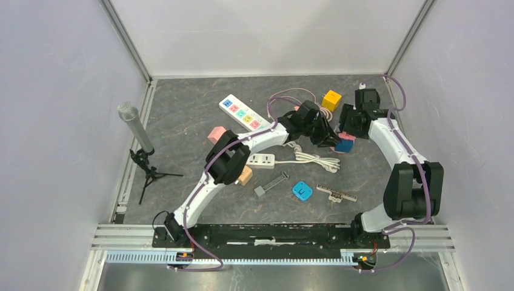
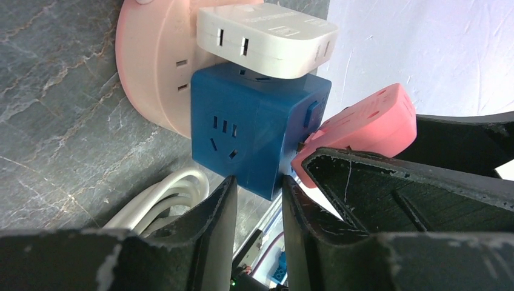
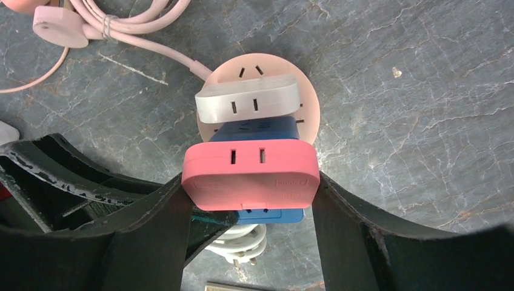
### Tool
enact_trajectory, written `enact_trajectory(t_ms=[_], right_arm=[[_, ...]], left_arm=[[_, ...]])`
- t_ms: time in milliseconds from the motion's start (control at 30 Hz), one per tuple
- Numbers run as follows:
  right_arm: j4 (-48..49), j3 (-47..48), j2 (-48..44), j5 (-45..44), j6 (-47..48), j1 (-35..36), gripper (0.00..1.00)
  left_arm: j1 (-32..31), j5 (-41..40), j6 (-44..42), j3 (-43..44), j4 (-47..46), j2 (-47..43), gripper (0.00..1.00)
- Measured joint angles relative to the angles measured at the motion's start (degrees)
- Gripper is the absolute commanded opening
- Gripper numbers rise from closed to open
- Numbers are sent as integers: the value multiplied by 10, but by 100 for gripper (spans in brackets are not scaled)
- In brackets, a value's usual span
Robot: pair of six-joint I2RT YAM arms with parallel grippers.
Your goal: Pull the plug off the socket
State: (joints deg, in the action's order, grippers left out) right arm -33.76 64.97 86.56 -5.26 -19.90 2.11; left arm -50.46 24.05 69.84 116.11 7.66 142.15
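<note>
Right gripper [image 3: 250, 185] clamps flat pink plug [image 3: 251, 167], 2 slots, on blue socket [image 3: 260, 128].

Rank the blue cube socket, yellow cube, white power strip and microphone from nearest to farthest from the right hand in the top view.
From the right hand, closed on the pink plug:
1. Blue cube socket, directly beside it, on the near side.
2. Yellow cube, farther back.
3. White power strip, centre-left.
4. Microphone, far left.

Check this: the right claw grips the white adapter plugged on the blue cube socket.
Wrong adapter. The right wrist view shows the right claw gripping the pink adapter plugged on the blue cube socket; the white adapter is untouched.
</note>
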Motion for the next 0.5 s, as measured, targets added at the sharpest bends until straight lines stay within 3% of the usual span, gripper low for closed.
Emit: enact_trajectory(t_ms=[500], right_arm=[[-33,44,32,68,90,-24,0]], left_arm=[[2,1,-22,76,91,27,38]])
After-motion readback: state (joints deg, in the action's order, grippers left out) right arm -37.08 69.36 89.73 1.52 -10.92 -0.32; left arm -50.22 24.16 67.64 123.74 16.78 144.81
